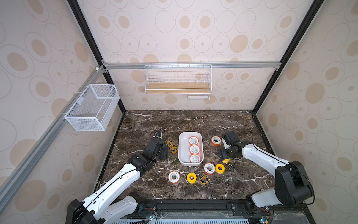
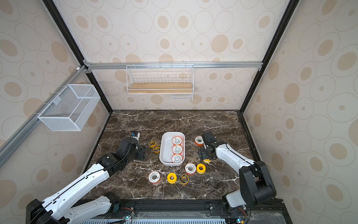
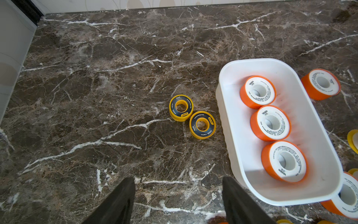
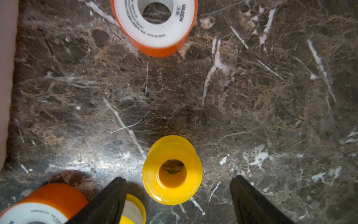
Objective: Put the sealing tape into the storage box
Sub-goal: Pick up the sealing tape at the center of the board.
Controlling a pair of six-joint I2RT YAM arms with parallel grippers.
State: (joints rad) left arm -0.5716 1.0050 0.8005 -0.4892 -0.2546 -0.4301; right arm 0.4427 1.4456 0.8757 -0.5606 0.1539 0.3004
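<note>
The white storage box [image 1: 181, 153] [image 3: 238, 116] sits mid-table and holds three orange sealing tape spools [image 1: 194, 149] in a row. Two yellow-and-black spools [image 1: 171, 145] [image 3: 202, 125] lie just left of it. My left gripper [image 1: 164, 153] [image 3: 178, 180] hangs open over bare marble beside the box, with nothing between its fingers. My right gripper [image 1: 224, 157] [image 4: 178, 179] is open right of the box. A plain yellow spool [image 4: 172, 170] [image 1: 225, 160] stands on the table between its fingertips, touching neither. An orange spool [image 1: 216, 140] [image 4: 155, 25] lies beyond it.
Several more spools lie in front of the box: orange [image 1: 173, 177], yellow [image 1: 191, 177], yellow-black [image 1: 203, 179], orange [image 1: 209, 168], yellow [image 1: 219, 168]. A white wire-mesh basket [image 1: 93, 108] hangs on the left wall. A wire rack with wooden board [image 1: 177, 86] hangs on the back wall.
</note>
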